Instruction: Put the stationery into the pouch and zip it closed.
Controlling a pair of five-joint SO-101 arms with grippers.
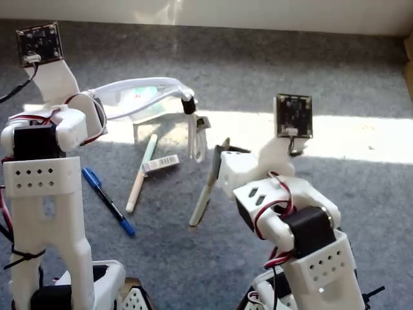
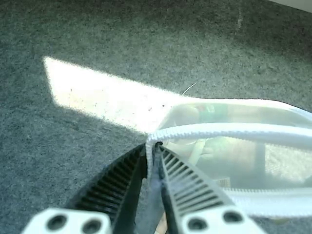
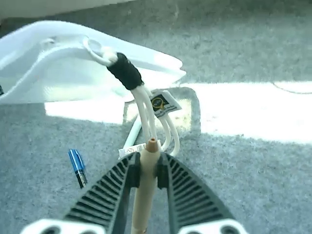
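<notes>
A hard band of sunlight crosses the middle of the grey tabletop (image 1: 258,71) from left to right. Everything nearer and farther lies in even, dimmer shade. The translucent pouch (image 1: 139,97) glows where the light passes through it and throws a grey shadow into the band. In the left wrist view the sunlit patch burns out to plain white. In the right wrist view the pouch's upper face glares white as well.
</notes>
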